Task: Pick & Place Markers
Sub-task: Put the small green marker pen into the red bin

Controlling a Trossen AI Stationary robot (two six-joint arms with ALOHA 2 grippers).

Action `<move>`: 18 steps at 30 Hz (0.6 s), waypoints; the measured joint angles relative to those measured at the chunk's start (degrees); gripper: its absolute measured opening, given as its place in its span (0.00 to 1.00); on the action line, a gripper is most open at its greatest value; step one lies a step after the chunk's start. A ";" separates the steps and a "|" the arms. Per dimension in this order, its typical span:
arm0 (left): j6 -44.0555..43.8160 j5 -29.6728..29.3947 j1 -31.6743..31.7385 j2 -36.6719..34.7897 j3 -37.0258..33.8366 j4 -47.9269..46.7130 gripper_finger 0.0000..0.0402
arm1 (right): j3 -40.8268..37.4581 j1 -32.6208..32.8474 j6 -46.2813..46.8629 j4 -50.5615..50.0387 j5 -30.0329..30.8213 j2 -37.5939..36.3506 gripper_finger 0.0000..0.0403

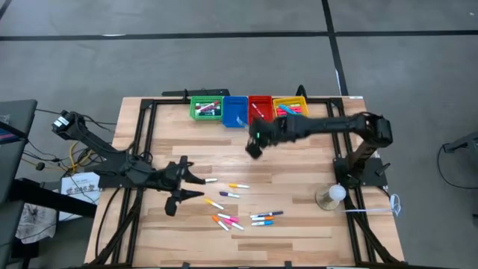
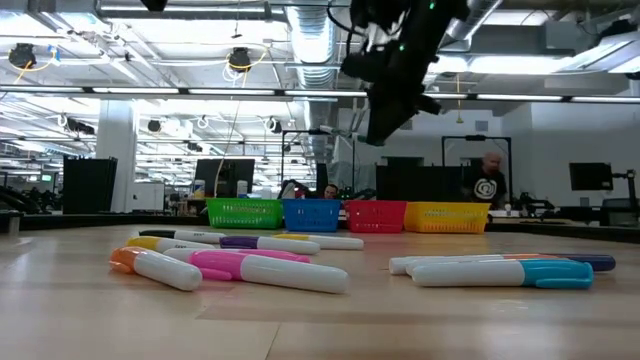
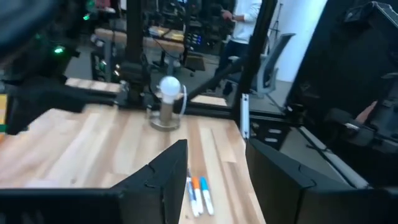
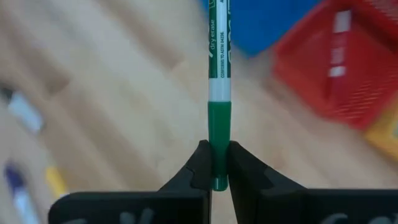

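Green marker point(image 4: 219, 93) clamped in right fingers point(image 4: 214, 165), arm stretched toward bins point(image 1: 249, 110); left fingers point(image 3: 186, 180) apart, high over table point(image 1: 299, 164)

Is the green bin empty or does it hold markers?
Not empty. The high view shows several markers lying inside the green bin.

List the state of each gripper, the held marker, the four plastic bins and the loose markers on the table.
Right gripper: shut on green dry-erase marker, raised near the bins.
Green dry-erase marker: clamped at one end.
Left gripper: open, empty, raised beside the loose markers.
Green plastic bin: holds markers.
Yellow plastic bin: holds markers.
Blue plastic bin, red plastic bin: contents unclear.
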 joint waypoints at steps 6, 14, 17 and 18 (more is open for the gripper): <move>1.03 -4.05 0.00 -0.19 0.00 -0.29 0.41 | 0.69 -11.16 0.40 -0.09 -1.74 0.08 0.05; 2.10 -5.88 0.31 -0.30 0.00 -1.75 0.41 | 0.67 -18.27 -0.09 0.16 -5.13 2.93 0.06; 1.87 -5.86 1.23 -0.61 -0.04 -2.76 0.41 | 0.67 -18.87 -1.27 0.69 -5.08 3.80 0.06; 1.78 -5.83 1.48 -0.63 -0.04 -2.60 0.41 | 0.67 -18.89 -1.48 0.85 -5.06 4.12 0.07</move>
